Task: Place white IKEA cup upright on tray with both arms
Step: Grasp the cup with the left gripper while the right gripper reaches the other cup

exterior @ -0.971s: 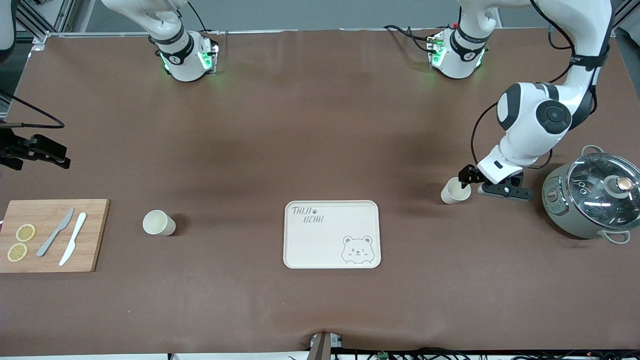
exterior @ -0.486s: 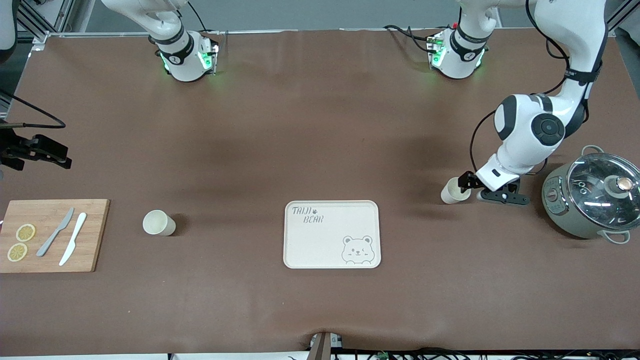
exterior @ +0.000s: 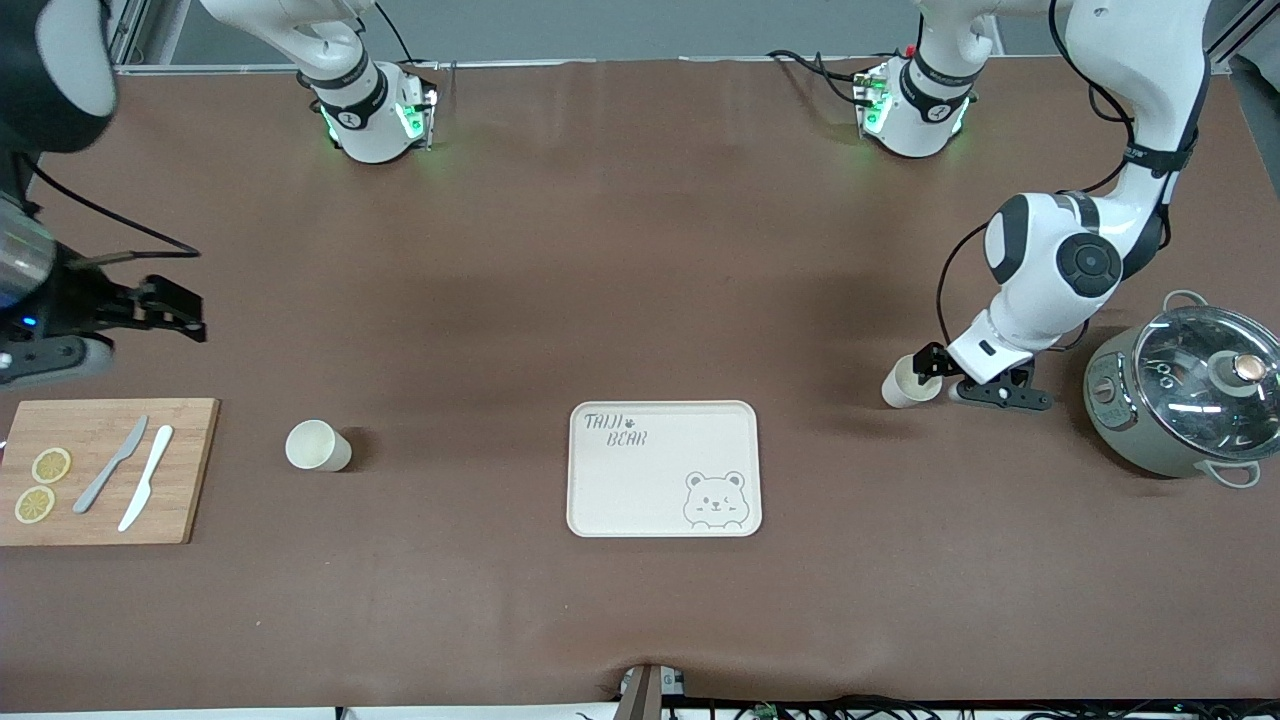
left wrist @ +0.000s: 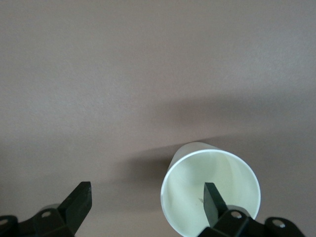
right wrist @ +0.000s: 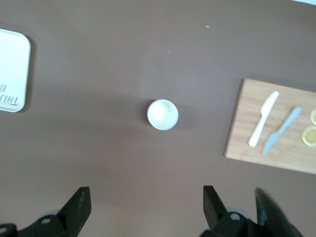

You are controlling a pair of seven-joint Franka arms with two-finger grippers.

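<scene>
Two white cups stand upright on a brown table. The left gripper (exterior: 935, 375) is down at the cup (exterior: 905, 382) near the pot (exterior: 1180, 400), open, with one finger (left wrist: 213, 202) inside the rim and the other outside. The right gripper (exterior: 165, 315) hangs open over the table near the cutting board (exterior: 185, 470). The second cup (exterior: 316, 446) stands between board and tray (exterior: 665, 500).

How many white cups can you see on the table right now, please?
2. One cup stands between the cutting board and the tray. The other cup stands toward the left arm's end, beside the pot, with one finger of the open left tool inside its rim.
</scene>
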